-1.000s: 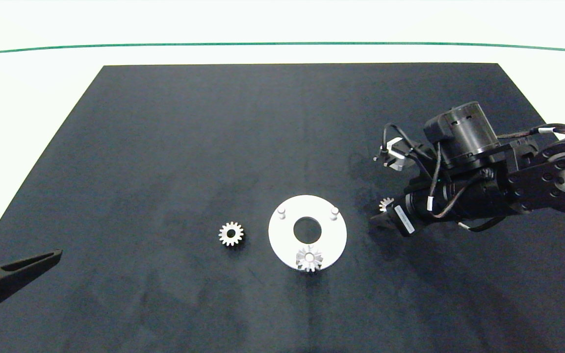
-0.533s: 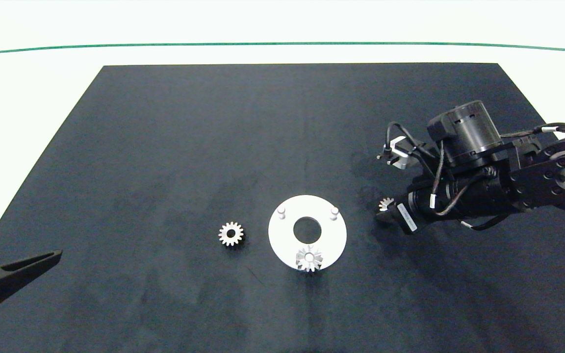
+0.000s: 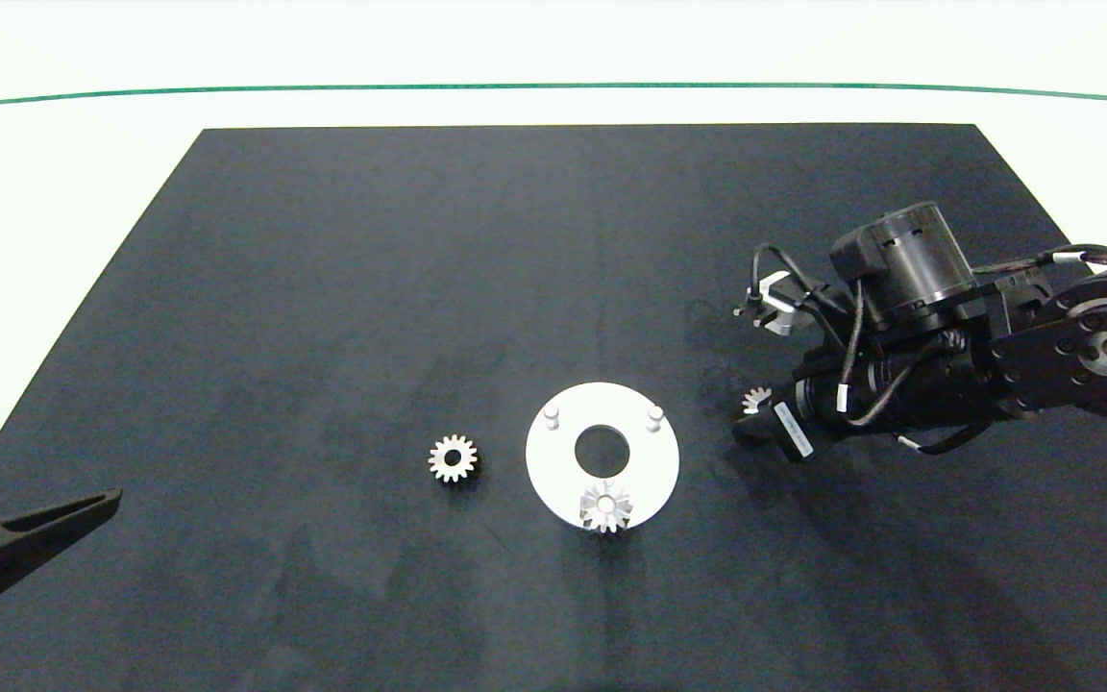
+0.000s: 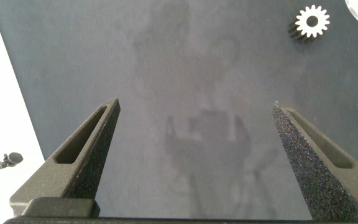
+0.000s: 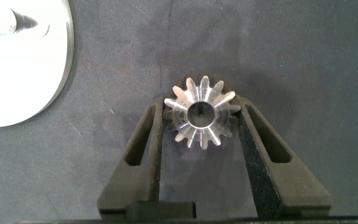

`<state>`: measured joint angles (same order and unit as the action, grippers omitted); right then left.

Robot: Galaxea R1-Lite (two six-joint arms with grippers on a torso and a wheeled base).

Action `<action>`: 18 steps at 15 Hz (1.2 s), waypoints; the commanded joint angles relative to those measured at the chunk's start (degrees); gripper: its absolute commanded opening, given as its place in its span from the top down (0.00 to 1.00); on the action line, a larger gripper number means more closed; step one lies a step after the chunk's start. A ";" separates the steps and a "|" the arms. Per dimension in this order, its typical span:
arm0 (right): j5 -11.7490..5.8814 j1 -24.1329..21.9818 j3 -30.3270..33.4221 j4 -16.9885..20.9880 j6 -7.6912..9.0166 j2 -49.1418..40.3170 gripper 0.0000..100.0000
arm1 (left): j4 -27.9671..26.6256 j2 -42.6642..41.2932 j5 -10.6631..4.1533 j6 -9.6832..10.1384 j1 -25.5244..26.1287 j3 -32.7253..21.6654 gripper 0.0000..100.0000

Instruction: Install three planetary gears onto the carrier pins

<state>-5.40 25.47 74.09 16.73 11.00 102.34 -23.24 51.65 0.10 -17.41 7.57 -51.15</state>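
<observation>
R arm shifted slightly, right gripper [image 5: 201, 118] clamping gear [image 5: 201, 112]

The right arm [image 3: 947, 365], coming in from the right edge of the frame, has shifted slightly: half a second ago it sat a little further toward the upper right, and it has now come back toward the lower left, close to where it was a second ago. The right gripper [image 5: 201, 118] moved with it, but the gear [image 5: 201, 113] between its fingers stayed where it was.
</observation>
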 commanded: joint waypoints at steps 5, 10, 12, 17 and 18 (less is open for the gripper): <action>-0.05 0.02 0.00 0.15 0.08 0.23 0.78 | -0.14 0.03 -0.01 -0.08 -0.01 0.00 0.00; 0.04 0.02 0.00 0.15 0.08 0.23 0.88 | -0.14 0.03 -0.01 -0.17 -0.01 0.00 0.00; -0.05 0.02 0.00 0.15 0.17 0.23 0.93 | -0.14 0.03 -0.01 -0.08 -0.01 0.00 0.00; 0.04 0.02 0.00 0.06 0.17 0.23 1.00 | -0.14 0.03 -0.01 -0.08 -0.01 0.00 0.00; 0.04 0.02 0.00 0.15 0.17 0.23 1.00 | -0.14 0.03 -0.01 -0.17 -0.01 0.00 0.00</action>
<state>-5.36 25.47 74.08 16.73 11.07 102.45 -23.26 51.63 0.10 -17.42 7.57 -51.15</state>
